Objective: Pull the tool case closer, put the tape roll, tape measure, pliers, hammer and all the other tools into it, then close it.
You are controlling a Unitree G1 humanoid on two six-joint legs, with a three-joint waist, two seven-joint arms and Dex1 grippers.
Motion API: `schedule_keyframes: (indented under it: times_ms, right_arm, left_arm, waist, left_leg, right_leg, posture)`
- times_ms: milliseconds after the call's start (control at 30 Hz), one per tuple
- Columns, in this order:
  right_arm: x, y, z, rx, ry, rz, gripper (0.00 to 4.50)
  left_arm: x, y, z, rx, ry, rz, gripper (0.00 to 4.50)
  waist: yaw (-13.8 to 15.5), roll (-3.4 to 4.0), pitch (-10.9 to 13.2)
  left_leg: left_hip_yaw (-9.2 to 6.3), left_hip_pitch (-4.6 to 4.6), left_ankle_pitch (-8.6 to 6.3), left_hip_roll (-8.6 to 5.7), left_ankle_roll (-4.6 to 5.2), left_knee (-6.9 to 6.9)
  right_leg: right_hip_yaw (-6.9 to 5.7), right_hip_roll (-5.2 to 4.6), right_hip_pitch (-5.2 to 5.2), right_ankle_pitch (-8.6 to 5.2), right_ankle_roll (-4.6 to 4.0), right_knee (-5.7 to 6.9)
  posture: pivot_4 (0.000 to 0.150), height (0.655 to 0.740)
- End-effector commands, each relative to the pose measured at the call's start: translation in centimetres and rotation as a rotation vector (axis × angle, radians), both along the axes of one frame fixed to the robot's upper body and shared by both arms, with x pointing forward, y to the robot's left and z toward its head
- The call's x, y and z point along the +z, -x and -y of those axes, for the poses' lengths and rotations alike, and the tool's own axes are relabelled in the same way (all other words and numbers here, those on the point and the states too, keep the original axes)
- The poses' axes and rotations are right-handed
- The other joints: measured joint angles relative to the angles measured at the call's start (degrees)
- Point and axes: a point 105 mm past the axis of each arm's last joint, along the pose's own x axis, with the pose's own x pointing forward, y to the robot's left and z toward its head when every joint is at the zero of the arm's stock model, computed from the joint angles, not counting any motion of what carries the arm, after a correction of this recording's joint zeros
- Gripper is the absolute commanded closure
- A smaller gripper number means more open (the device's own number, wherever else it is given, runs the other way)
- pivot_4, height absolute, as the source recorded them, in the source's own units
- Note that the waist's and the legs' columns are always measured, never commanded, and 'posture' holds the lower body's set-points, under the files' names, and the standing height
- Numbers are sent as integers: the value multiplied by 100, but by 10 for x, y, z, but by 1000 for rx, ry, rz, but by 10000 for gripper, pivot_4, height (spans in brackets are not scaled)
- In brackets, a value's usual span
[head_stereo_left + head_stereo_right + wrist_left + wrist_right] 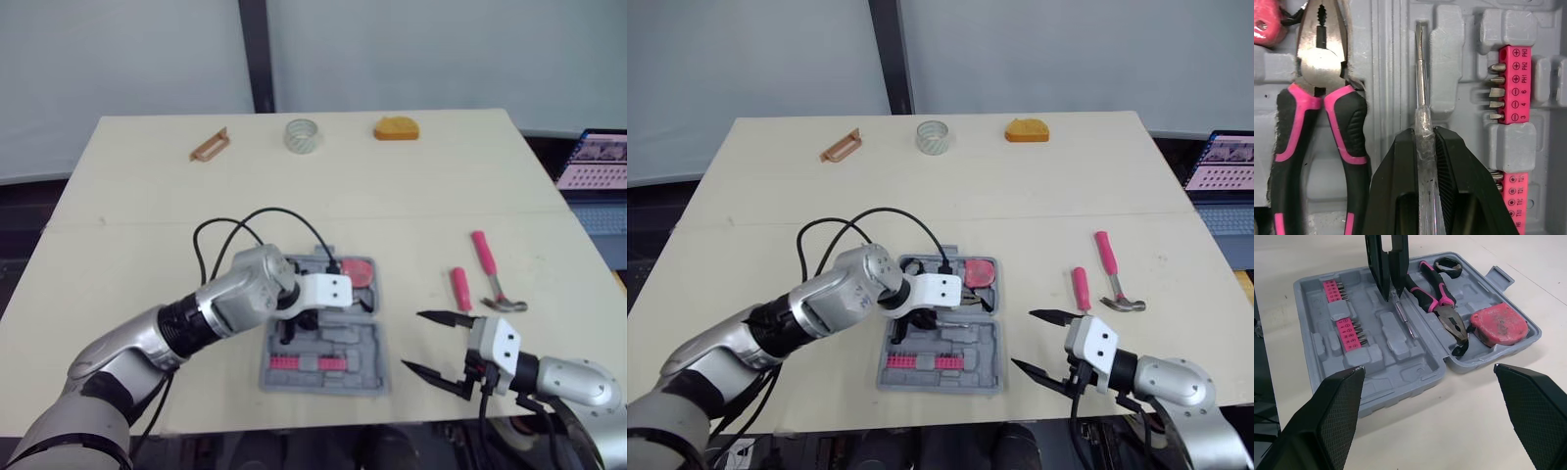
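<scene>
The grey tool case (367, 367) lies open near the table's front edge. Over its lower tray my left gripper (1424, 132) is shut on a clear-handled screwdriver (1421, 73), whose blade lies along a moulded slot. Pink-and-black pliers (1317, 63) and a red tape measure (1498, 325) rest in the case's other half. My right gripper (411, 341) is open just right of the case, holding nothing. A pink-handled hammer (487, 264) and a short pink-handled tool (459, 288) lie on the table to the right. The clear tape roll (303, 135) stands at the far edge.
Pink bit holders (1508, 83) sit in the tray beside the screwdriver. At the back edge are an orange object (396, 128) and a brown bracket-like piece (210, 145). A black cable (245, 223) loops over the table behind my left arm. A laptop (598, 162) stands off the table's right side.
</scene>
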Motion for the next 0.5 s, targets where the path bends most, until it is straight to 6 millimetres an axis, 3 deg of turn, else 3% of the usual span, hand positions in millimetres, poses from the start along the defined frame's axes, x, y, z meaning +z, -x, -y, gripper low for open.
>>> schedule_keyframes:
  times_ms: [33, 200, 367, 500]
  right_arm:
    - [4, 1, -3, 5, -7, 29, 0]
    - [4, 1, -3, 3, -10, 27, 0]
    - [4, 0, -3, 5, -14, 29, 0]
    - [5, -1, -4, 8, -17, 30, 0]
  left_arm:
    - [9, 1, 5, -31, 6, 24, 30327]
    - [17, 1, 1, 10, 33, 4, 6996]
    - [35, 5, 0, 77, 132, -36, 6996]
    - [41, -2, -6, 131, 212, 5, 20103]
  waist:
    - [2, 0, 0]
    - [0, 0, 0]
    - [-7, 0, 0]
    - [-15, 0, 0]
  left_leg:
    - [0, 0, 0, 0, 0, 0]
    - [0, 0, 0, 0, 0, 2]
    - [-1, 0, 0, 0, 0, 1]
    - [-4, -1, 0, 0, 0, 2]
  right_leg:
    - [0, 0, 0, 0, 0, 0]
    - [0, 0, 0, 0, 0, 2]
    - [1, 0, 0, 0, 0, 2]
    - [1, 0, 0, 0, 0, 2]
  posture:
    - [1500, 7400]
    - [1500, 7400]
    - [1500, 7400]
    - [1500, 7400]
